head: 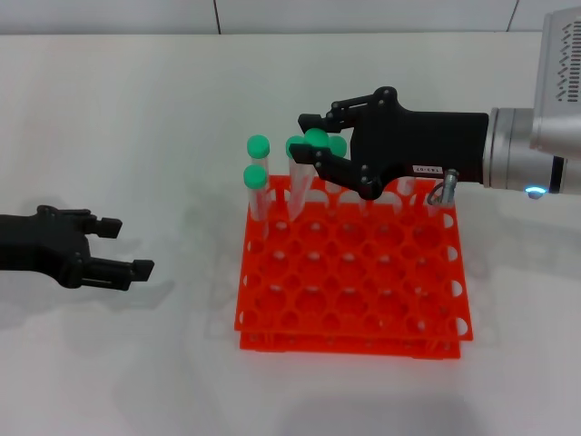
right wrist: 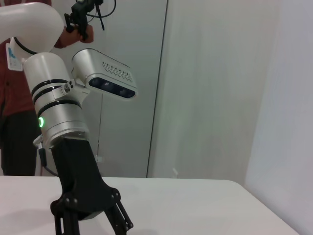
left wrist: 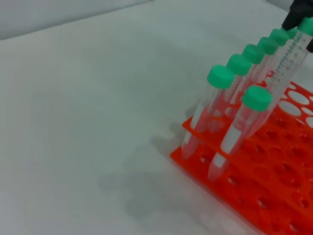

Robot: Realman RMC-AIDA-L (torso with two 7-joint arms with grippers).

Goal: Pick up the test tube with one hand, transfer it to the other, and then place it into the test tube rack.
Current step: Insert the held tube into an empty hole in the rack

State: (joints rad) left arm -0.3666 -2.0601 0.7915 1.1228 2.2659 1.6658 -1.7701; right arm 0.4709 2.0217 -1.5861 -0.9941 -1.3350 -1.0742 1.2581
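The orange-red test tube rack (head: 354, 272) sits on the white table, also close up in the left wrist view (left wrist: 274, 191). My right gripper (head: 307, 136), the black one with the white label, reaches in from the right over the rack's far left corner. It is shut on the green cap of the test tube (head: 316, 139), which leans with its lower end in a back-row hole. The left wrist view shows that tilted tube (left wrist: 286, 63) and a black fingertip (left wrist: 293, 17) at its cap. My left gripper (head: 130, 247) hovers open and empty, left of the rack.
Several other green-capped tubes (head: 257, 177) stand in the rack's far left holes (left wrist: 220, 93). A small metal ring (head: 442, 191) hangs under the right wrist above the rack's far right corner. The right wrist view shows the left arm (right wrist: 58, 122) and a person behind it.
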